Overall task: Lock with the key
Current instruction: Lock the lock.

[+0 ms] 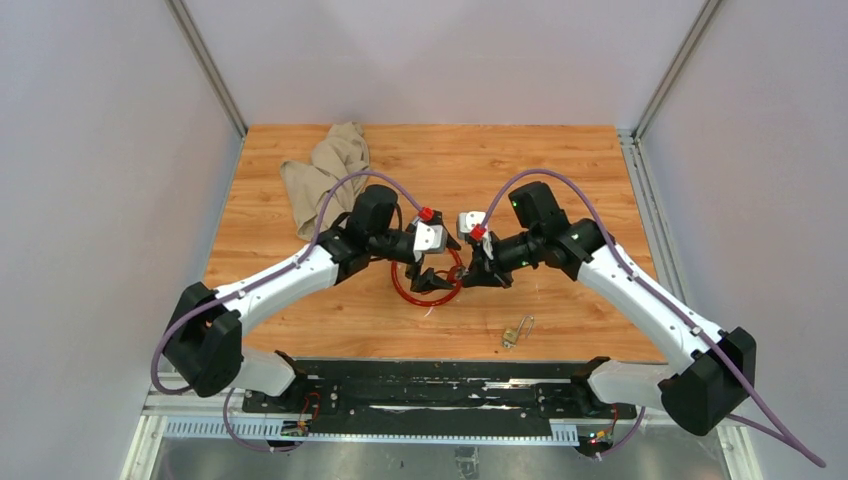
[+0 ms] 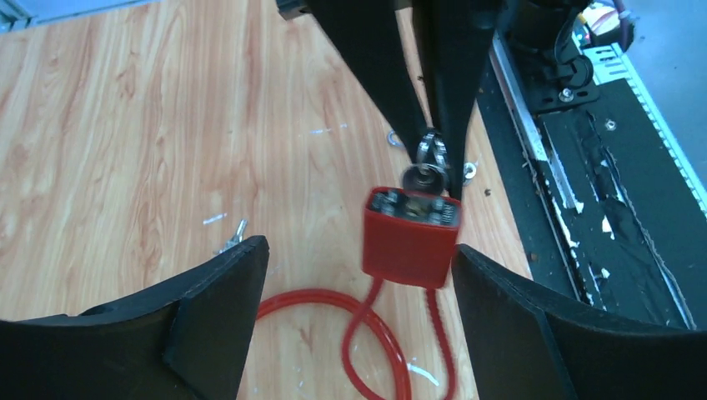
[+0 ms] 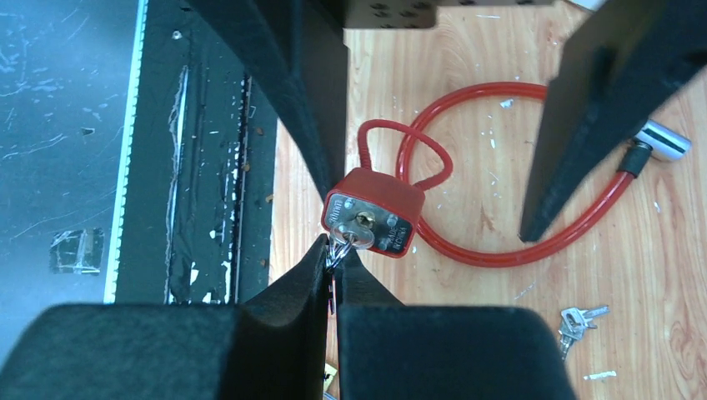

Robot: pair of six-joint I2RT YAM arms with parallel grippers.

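Pinching the key (image 3: 358,238) in the red padlock (image 3: 379,200), right fingers (image 3: 304,275) clamp tight; left fingers (image 2: 221,287) stand wide, flanking it.

The table (image 1: 560,170) is wood-grain board, smooth with a slight sheen, scuffed and flecked with white. The lock (image 2: 410,250) has a matt red plastic jacket over a bright metal face. The key (image 3: 358,239) is shiny silver metal. The cable (image 3: 492,254) has glossy, translucent red sheathing. At the far left lies soft, creased beige cloth (image 1: 325,170).
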